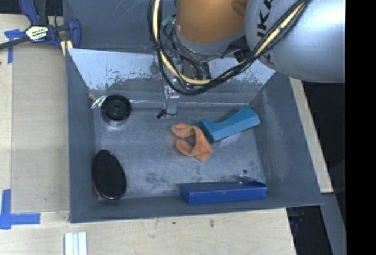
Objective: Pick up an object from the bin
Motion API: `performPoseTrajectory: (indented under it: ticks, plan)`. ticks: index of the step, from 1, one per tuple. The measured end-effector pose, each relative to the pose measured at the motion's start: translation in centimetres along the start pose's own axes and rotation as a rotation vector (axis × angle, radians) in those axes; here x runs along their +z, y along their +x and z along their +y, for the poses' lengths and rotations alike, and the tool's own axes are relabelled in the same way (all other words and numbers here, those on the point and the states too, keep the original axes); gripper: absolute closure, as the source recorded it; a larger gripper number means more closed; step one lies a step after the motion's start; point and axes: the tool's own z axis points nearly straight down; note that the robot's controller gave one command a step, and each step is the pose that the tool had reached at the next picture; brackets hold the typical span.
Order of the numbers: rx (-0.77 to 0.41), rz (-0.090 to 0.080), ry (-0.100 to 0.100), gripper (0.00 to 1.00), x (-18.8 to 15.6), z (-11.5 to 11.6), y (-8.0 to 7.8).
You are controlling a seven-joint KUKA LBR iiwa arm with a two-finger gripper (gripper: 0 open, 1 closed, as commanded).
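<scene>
My gripper (169, 106) hangs above the middle of the bin's floor, toward the back, with its thin fingers pointing down and nothing seen between them. Just below it and slightly right lies a crumpled orange cloth (191, 140). A teal blue wedge-shaped block (230, 124) rests against the cloth's right side. A round black cap-like disc (116, 108) sits to the gripper's left near the back wall.
A black oval object (108, 174) lies in the front left corner. A long dark blue bar (223, 192) lies along the front wall. The arm with its orange dome and yellow cables hangs over the bin's back right.
</scene>
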Motion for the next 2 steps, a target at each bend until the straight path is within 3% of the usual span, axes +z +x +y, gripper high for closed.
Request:
performPoseTrajectory:
  ticks: [1, 2]
  plan:
    - [-0.047, -0.003, 0.001, 0.00, 2.3, -2.1, -1.0]
    - [0.036, -0.002, 0.000, 0.00, 7.0, -4.0, 2.4]
